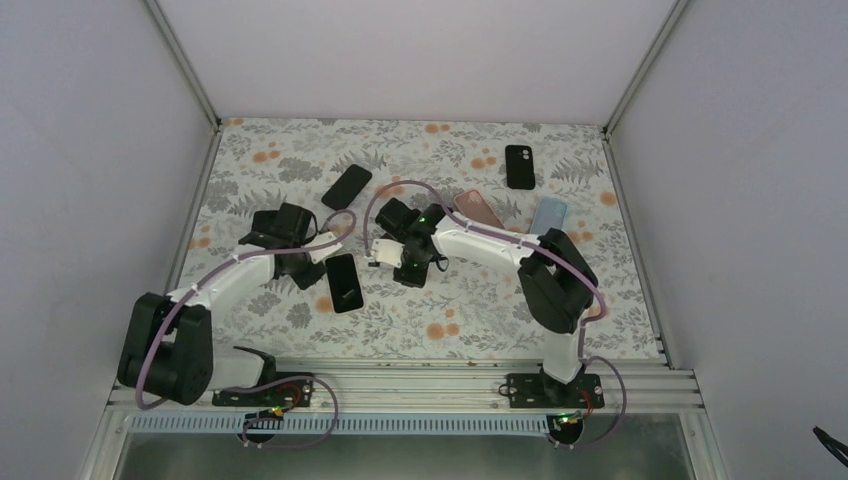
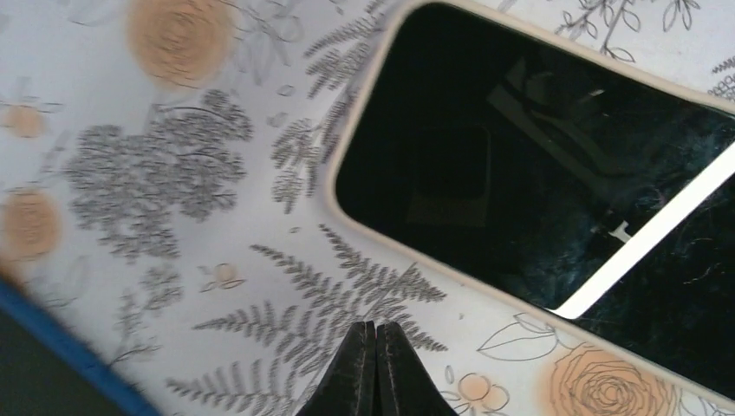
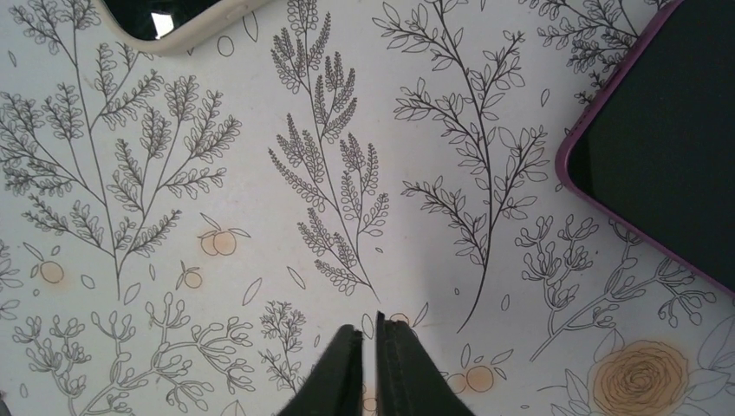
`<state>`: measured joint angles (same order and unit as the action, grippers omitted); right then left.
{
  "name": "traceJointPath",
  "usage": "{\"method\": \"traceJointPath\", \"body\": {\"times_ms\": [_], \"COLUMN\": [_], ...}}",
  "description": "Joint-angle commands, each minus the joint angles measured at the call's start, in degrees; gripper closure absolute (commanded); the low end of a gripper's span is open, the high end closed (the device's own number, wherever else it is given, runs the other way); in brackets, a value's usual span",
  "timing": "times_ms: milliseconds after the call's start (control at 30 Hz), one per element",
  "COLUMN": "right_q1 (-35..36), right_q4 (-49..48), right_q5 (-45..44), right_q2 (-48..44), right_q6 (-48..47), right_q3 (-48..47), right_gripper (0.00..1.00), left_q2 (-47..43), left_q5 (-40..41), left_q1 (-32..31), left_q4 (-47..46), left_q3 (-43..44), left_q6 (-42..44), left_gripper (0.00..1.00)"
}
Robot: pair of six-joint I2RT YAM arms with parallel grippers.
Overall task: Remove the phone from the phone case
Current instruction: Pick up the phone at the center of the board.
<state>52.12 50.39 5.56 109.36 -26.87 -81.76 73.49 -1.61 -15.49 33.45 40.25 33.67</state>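
Left tool (image 2: 374, 334) and right tool (image 3: 369, 334), both pressed together, empty, flank the cased phone (image 1: 343, 282) lying front-to-back; left nearer

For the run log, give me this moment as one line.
left tool: shut, empty, beside cream-cased phone | right tool: shut, empty, above table, near purple-cased phone | step: no phone gripped yet

Cover: we see a white table cover (image 1: 450, 310) with grey ferns and orange flowers.
Far right of cover: a black rectangular handset (image 1: 519, 166), back up.
Cover's near edge: a ribbed aluminium rail (image 1: 420, 378).
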Motion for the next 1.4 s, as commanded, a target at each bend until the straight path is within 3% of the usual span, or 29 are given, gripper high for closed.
{"method": "traceJointPath", "body": {"times_ms": [0, 133, 467, 600, 833, 933, 967, 1000, 1167, 1333, 1367], "right_q1": [0.3, 0.1, -1.1, -2.3, -4.6, -4.7, -4.7, -4.7, -4.7, -4.7, -4.6], "right_q4": [-0.8, -0.9, -0.7, -0.6, 4.6, 7.4, 7.9, 8.5, 11.8, 13.4, 12.7], "right_q5": [1.3, 0.5, 0.3, 1.3, 2.3, 4.2, 5.0, 5.7, 10.6, 14.6, 14.9], "right_q2": [-5.9, -9.5, -17.4, -23.5, -32.2, -34.6, -35.3, -35.7, -36.4, -35.7, -35.5], "right_q6": [-1.9, -1.2, -1.0, -2.7, -4.9, -6.5, -6.9, -7.1, -9.4, -10.8, -10.4], "right_q3": [0.7, 2.1, 6.6, 8.7, 9.2, 9.0, 8.9, 8.8, 8.2, 11.7, 12.6], "right_gripper": [0.89, 0.96, 0.95, 0.68, 0.42, 0.19, 0.04, 0.01, 0.00, 0.00, 0.00], "left_q2": [2.8, 7.2, 17.1, 18.5, 23.3, 25.0, 25.7, 26.4, 29.9, 29.6, 28.4], "left_q5": [-5.6, -5.4, -8.1, -12.9, -23.0, -28.2, -30.0, -31.7, -37.9, -34.2, -32.9], "left_q1": [0.3, 0.3, 0.3, 0.1, -5.4, -9.7, -10.9, -11.9, -15.9, -16.8, -16.0], "left_q4": [0.4, 0.3, -1.3, -1.1, 2.5, 2.6, 2.9, 3.7, 9.0, 10.3, 9.8], "left_q3": [-0.2, 0.7, 5.7, 7.5, 9.1, 9.3, 9.7, 10.3, 14.4, 17.3, 17.5], "left_q6": [-1.0, -0.8, 0.3, 1.1, 4.1, 4.6, 4.8, 5.6, 9.8, 9.8, 9.2], "left_gripper": [0.98, 0.98, 0.98, 0.98, 0.98, 0.98, 0.98, 0.98, 0.98, 0.97, 0.88]}}
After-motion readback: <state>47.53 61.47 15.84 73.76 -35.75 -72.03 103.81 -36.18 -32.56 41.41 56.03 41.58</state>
